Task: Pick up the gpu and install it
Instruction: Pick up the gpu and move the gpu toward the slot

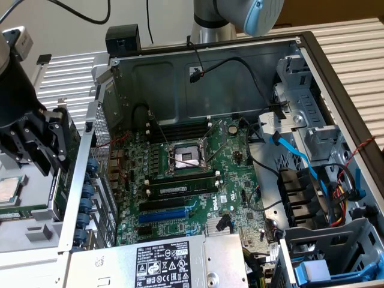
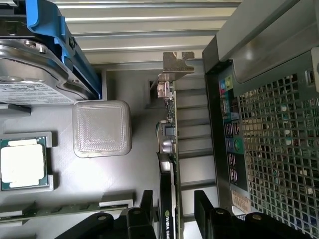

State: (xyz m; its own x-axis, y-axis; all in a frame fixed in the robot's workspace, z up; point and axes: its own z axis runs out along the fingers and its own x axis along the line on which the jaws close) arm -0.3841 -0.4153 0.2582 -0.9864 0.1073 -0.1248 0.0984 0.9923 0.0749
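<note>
- Gripper (image 1: 45, 144) sits outside the PC case (image 1: 198, 54), at the exterior view's left, over the grey parts tray (image 2: 114, 199).
- Wrist view: gpu (image 2: 169, 164) stands on edge in a tray slot near the case's rear I/O wall (image 2: 229, 139), silver bracket (image 2: 177, 64) at the far end. Upright so the fingers can straddle it.
- Jaws spread, one finger (image 2: 144, 209) each side of the card; grasping nothing yet, gap visible on the case side at least.
- Also on the tray: cpu (image 2: 22, 167) in its pocket, hard drive (image 2: 35, 74) in a blue caddy, square grey block (image 2: 102, 128).
- Motherboard (image 1: 192, 186) inside the case; blue slot (image 1: 162, 216) bare, gpu not installed.
</note>
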